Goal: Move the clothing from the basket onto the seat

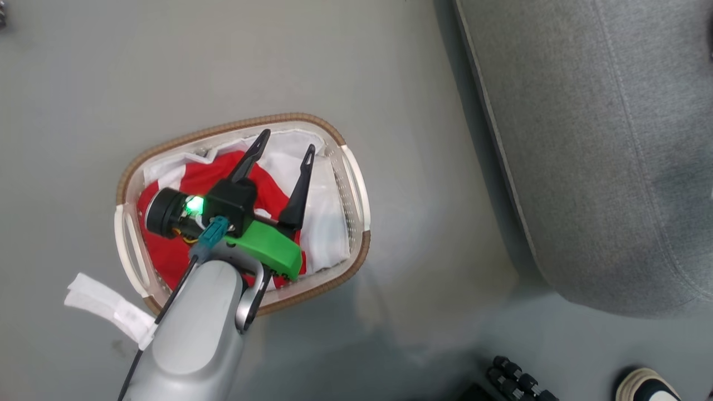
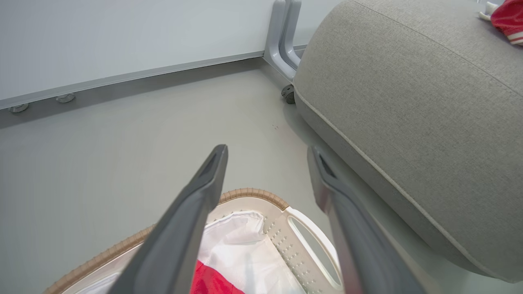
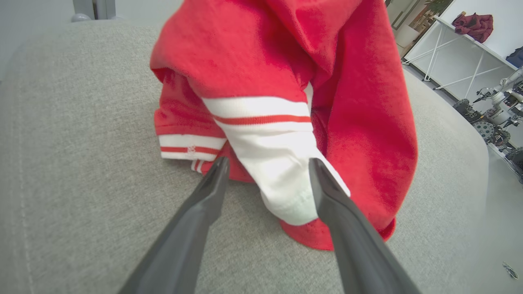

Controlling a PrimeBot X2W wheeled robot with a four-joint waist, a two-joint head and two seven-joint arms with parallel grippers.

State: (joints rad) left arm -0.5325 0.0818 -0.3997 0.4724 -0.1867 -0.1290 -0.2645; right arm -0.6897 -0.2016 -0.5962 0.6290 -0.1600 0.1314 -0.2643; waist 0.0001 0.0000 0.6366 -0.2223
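Note:
The white basket point(image 1: 289, 118) with its brown rim stands on the floor left of the grey seat point(image 1: 601, 139). Red clothing point(image 1: 172, 250) lies in it beside a white cloth point(image 1: 323, 223). My left gripper point(image 1: 288, 140) hovers open over the basket, nothing between its fingers. The left wrist view shows the same open gripper point(image 2: 268, 149), the basket point(image 2: 253, 192), red fabric point(image 2: 208, 281) and the seat point(image 2: 408, 102). In the right wrist view a red garment point(image 3: 245, 53) with white stripes is heaped on the seat point(image 3: 81, 163). My right gripper point(image 3: 269, 161) is open around its white cuff.
A white strip point(image 1: 106, 312) hangs by my left forearm. A person's shoe point(image 1: 646, 387) and black parts point(image 1: 518, 379) sit at the lower right. A wheeled frame leg point(image 2: 288, 93) stands by the wall. A white table point(image 3: 461, 45) stands beyond the seat.

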